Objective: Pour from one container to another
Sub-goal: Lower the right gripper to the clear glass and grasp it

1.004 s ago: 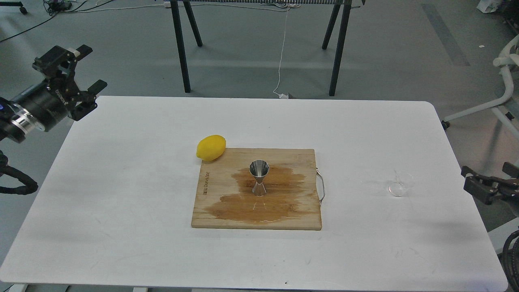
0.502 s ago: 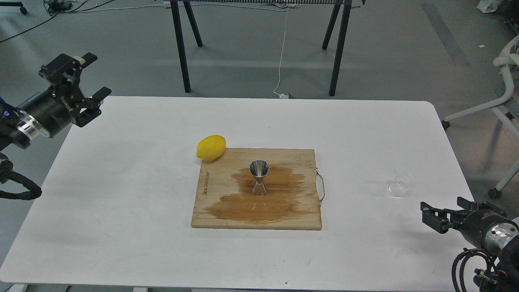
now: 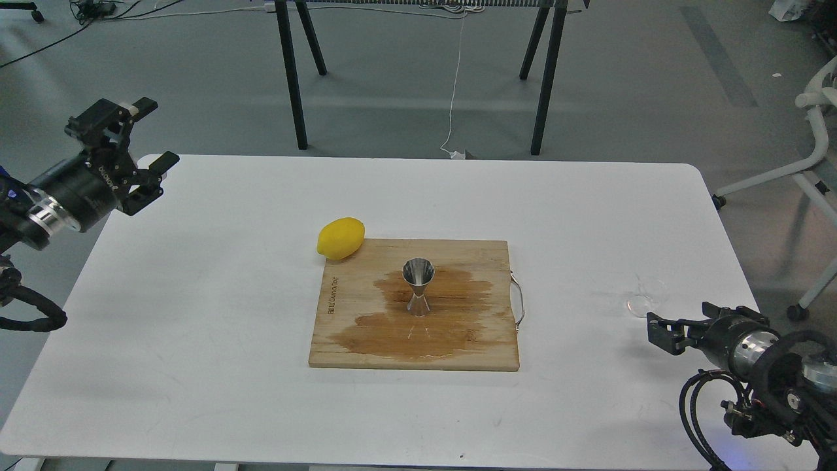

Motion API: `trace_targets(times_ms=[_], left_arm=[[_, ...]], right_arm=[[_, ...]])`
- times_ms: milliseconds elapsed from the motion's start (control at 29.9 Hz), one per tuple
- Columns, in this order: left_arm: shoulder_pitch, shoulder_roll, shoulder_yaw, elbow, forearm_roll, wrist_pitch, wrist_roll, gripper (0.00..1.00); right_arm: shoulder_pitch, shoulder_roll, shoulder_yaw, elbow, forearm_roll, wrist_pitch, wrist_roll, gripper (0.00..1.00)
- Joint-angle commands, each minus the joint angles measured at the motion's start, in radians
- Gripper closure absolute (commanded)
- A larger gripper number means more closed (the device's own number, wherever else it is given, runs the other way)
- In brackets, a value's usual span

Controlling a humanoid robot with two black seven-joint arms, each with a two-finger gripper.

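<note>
The clear cup (image 3: 644, 296) stands upright on the white table (image 3: 216, 307), right of the board, and is hard to make out against the white top. The steel jigger (image 3: 418, 286) stands upright in the middle of the wooden cutting board (image 3: 480, 258), on a dark wet stain. My right gripper (image 3: 662, 325) hovers just in front of and slightly right of the cup. It points left, is open, holds nothing, and is not touching the cup. My left gripper (image 3: 150, 135) hangs open and empty over the table's far left corner.
A yellow lemon (image 3: 341, 237) lies against the board's far left corner. The board has a metal handle (image 3: 518, 302) on its right side. Black trestle legs (image 3: 291, 78) stand on the floor beyond the table, and a white chair (image 3: 814, 163) stands at the right.
My right arm has swung in from the right edge, moving left to just in front of the clear cup. My left gripper has shifted slightly right and down. The cup, jigger and lemon have not moved.
</note>
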Motion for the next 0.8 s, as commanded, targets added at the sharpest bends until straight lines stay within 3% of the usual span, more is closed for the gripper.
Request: trace_targets(times_ms=[0, 770], left_arm=[[0.009, 0.000, 0.000, 0.000, -0.004, 0.000, 0.000, 0.01], [0.016, -0.003, -0.002, 0.009, -0.008, 0.000, 0.000, 0.01]], right_arm=[[0.024, 0.037, -0.009, -0.036, -0.020, 0.000, 0.000, 0.03], [0.122, 0.122, 0.006, -0.153, -0.045, 0.017, 0.005, 0.05]])
